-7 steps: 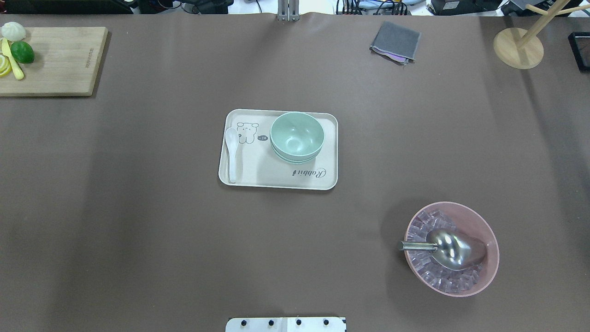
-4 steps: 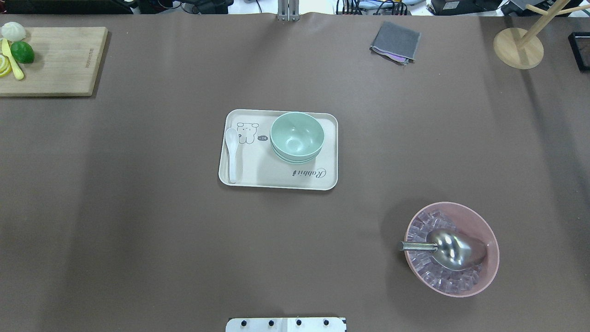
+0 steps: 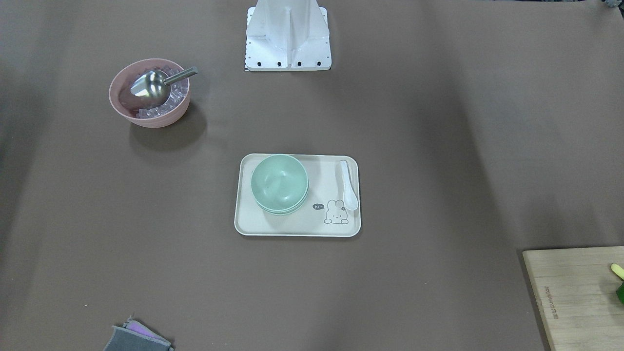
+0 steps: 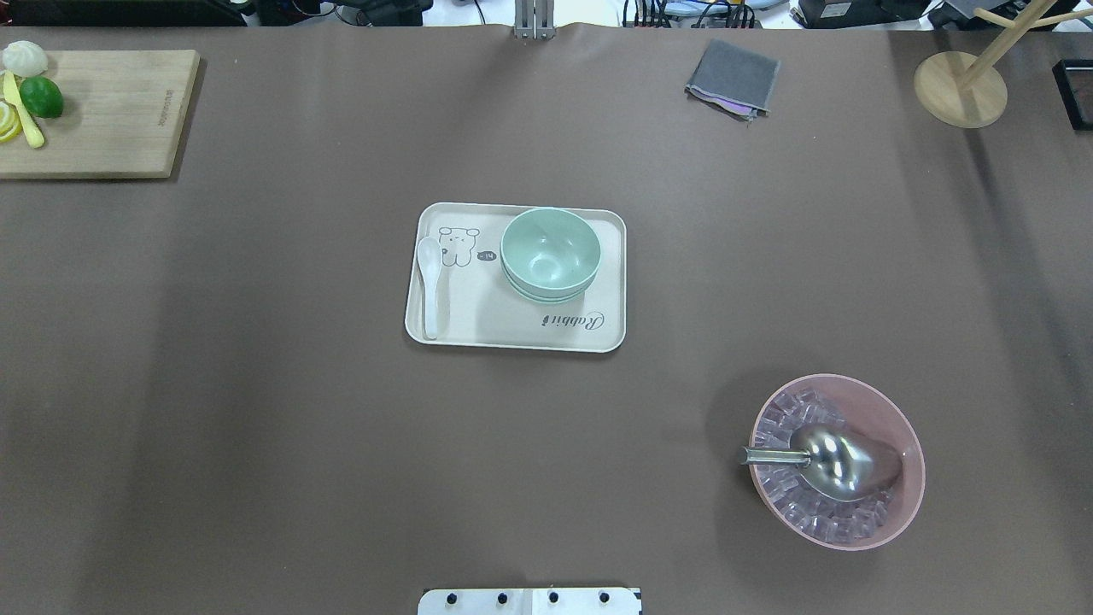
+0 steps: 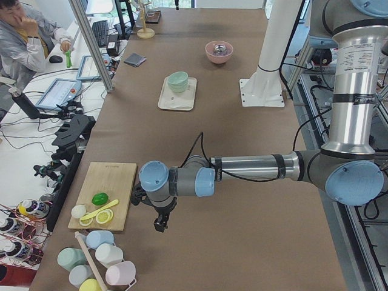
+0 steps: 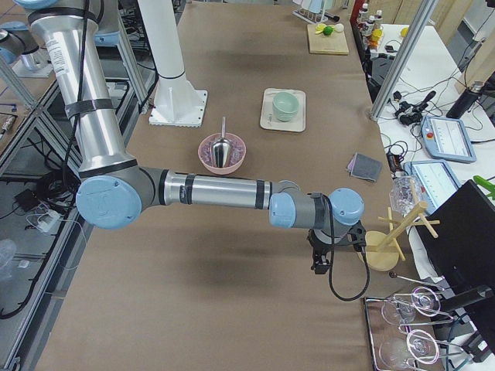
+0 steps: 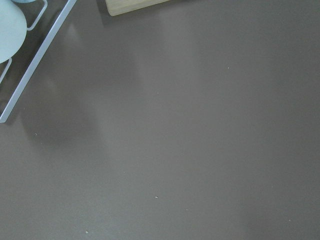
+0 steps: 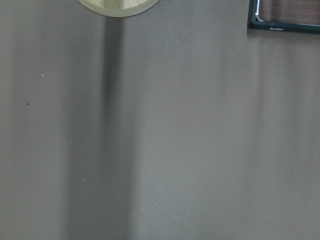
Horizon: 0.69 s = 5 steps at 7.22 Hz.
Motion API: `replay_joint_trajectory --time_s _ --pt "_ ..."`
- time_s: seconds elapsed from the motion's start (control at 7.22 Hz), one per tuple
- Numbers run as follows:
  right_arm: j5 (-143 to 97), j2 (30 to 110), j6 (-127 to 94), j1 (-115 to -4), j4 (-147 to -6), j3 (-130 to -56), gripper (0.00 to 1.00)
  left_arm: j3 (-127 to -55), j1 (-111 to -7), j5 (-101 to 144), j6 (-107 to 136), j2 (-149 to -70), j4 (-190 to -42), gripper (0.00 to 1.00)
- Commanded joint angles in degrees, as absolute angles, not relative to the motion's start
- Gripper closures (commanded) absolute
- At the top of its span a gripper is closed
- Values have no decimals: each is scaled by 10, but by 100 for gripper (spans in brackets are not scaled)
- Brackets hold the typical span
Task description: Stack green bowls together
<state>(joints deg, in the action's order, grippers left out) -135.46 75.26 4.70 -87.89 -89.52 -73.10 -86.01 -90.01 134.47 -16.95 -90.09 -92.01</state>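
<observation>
The green bowls [image 4: 551, 254] sit nested in one stack on the far right part of a beige tray [image 4: 512, 329] at mid table; they also show in the front view [image 3: 279, 184] and both side views [image 5: 178, 81] [image 6: 285, 106]. My left gripper [image 5: 160, 227] shows only in the exterior left view, far from the bowls, beside the cutting board [image 5: 108, 193]. My right gripper [image 6: 319, 267] shows in the exterior right view, near the wooden stand [image 6: 383, 251], and its tip at the top edge of the left view. I cannot tell whether either is open or shut.
A white spoon [image 4: 429, 282] lies on the tray's left side. A pink bowl [image 4: 915, 478] with ice cubes and a metal scoop [image 4: 841, 461] stands near right. A cutting board [image 4: 111, 111] with fruit, a grey cloth [image 4: 733, 77] and a wooden stand [image 4: 960, 90] lie along the far edge.
</observation>
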Motion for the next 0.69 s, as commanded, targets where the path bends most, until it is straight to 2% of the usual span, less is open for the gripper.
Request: replay_joint_trajectory --time_s 0.0,0.55 --pt "-1348 751 64 -873 -908 -730 0 -859 -900 1345 -166 -902 -921 1" --pt "-1316 740 144 -893 -983 -736 0 -867 -900 1346 -166 -903 -926 1"
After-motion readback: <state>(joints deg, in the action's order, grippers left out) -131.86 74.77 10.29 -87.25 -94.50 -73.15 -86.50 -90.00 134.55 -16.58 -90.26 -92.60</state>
